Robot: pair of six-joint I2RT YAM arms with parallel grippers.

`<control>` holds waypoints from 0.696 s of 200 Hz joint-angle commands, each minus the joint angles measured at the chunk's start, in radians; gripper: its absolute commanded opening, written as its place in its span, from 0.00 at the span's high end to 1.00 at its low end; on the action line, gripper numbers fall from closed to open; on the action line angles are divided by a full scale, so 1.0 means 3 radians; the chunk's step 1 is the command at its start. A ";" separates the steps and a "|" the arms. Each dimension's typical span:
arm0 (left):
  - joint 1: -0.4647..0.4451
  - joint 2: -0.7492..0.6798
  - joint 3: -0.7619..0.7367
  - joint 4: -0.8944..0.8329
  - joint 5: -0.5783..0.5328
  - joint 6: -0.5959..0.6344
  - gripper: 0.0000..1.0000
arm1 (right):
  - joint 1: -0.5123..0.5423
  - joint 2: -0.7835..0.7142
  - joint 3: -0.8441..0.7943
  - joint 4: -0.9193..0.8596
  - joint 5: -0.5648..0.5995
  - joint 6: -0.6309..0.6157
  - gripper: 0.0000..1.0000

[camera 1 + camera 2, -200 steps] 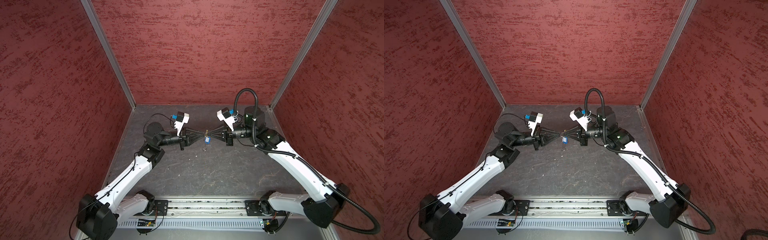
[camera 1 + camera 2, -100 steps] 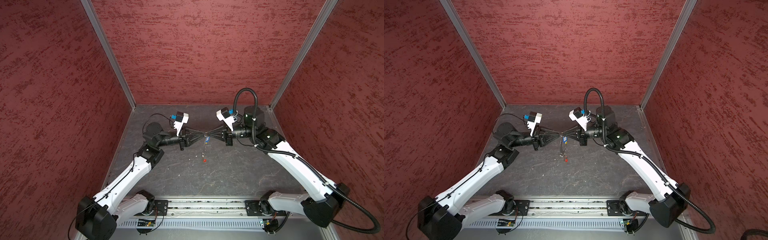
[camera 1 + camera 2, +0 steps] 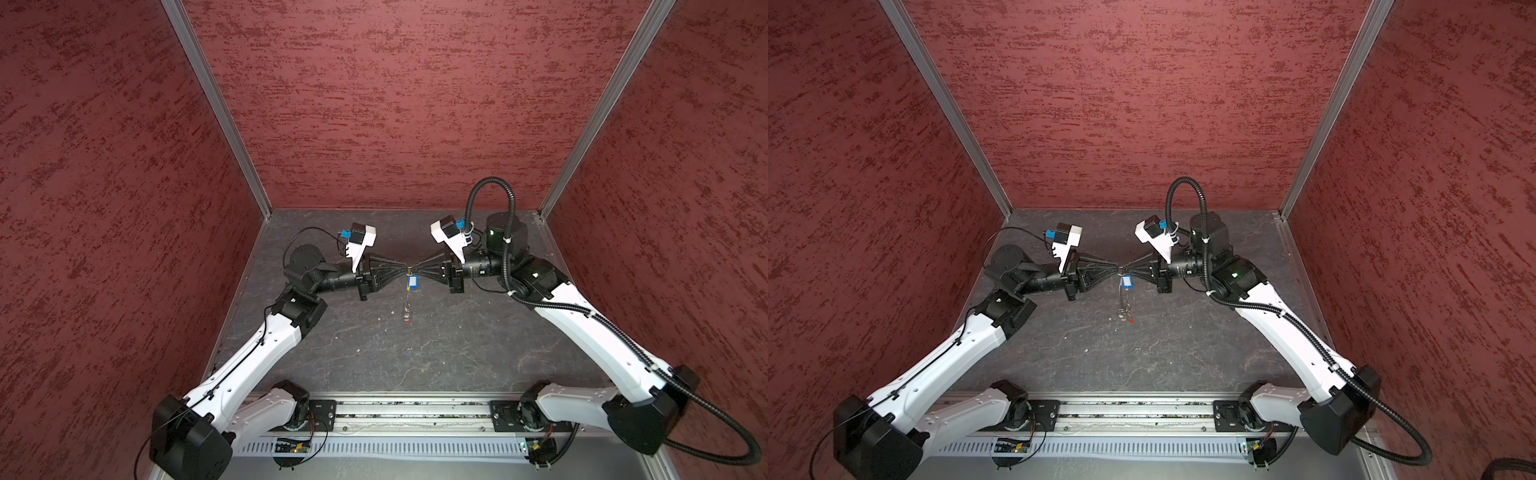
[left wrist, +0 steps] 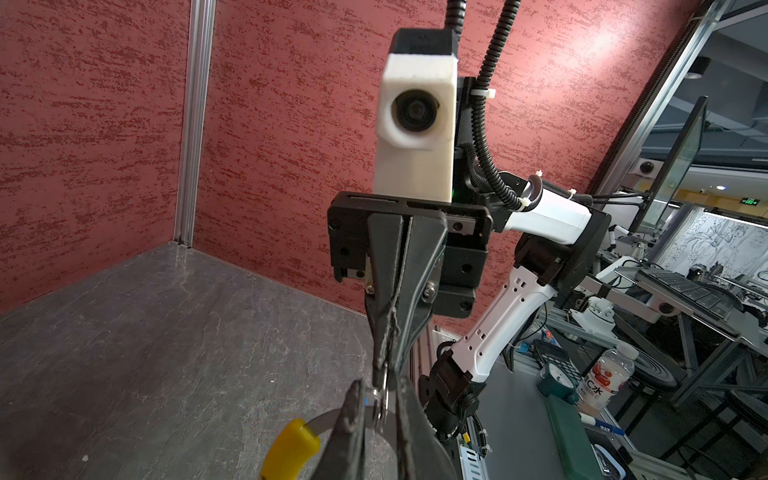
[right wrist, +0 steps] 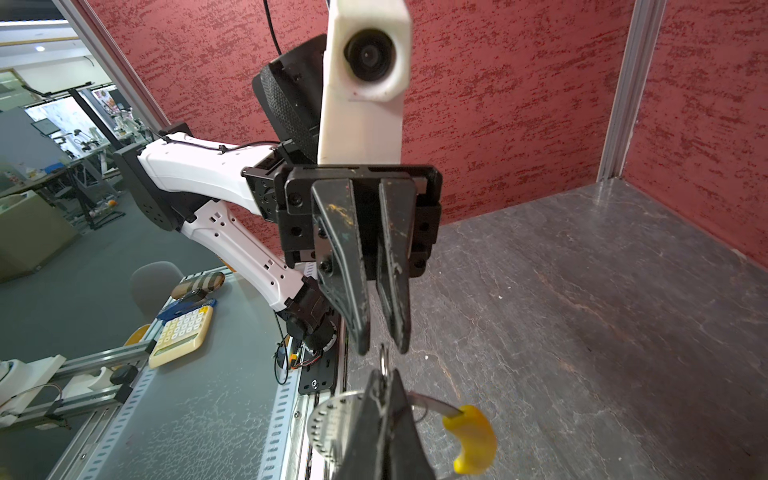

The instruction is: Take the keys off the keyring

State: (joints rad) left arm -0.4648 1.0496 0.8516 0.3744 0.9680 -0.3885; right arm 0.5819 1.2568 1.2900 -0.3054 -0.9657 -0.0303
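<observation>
In both top views my left gripper (image 3: 404, 269) and right gripper (image 3: 415, 269) meet tip to tip above the table's middle. The right gripper (image 5: 384, 374) is shut on the keyring (image 5: 332, 419), a silvery band with a yellow segment (image 5: 471, 440). A small ring (image 5: 384, 359) sticks out of its tips. My left gripper (image 4: 379, 388) stands slightly open, its tips either side of that small ring. The blue-tagged key (image 3: 412, 283) hangs under the grippers. The red-tagged key (image 3: 407, 316) hangs straight below, above the table, also seen in a top view (image 3: 1124, 312).
Red walls close the cell on three sides. The arms' base rail (image 3: 415, 415) runs along the front edge. The dark table (image 3: 478, 340) carries a few pale specks. Outside the cell, a calculator (image 5: 180, 336) and a bottle (image 4: 602, 380) show in the wrist views.
The red-tagged key still hangs below the grippers and has been swinging for the last half second. Both arms have barely moved, still tip to tip.
</observation>
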 commanded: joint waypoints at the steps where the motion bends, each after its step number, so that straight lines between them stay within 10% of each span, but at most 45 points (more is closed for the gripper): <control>1: -0.0005 0.0019 0.0066 0.0058 0.0062 -0.0002 0.88 | 0.0027 -0.0045 0.0075 0.0271 -0.0067 0.0031 1.00; 139: -0.0050 -0.0037 0.0008 0.0199 -0.0015 -0.0014 1.00 | 0.0108 0.0045 0.0069 0.0315 0.0011 0.0095 1.00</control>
State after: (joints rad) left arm -0.4660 1.0542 0.8513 0.4042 0.9714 -0.3923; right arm 0.5922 1.2602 1.2900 -0.2497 -0.9607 0.0097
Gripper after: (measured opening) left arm 0.045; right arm 0.041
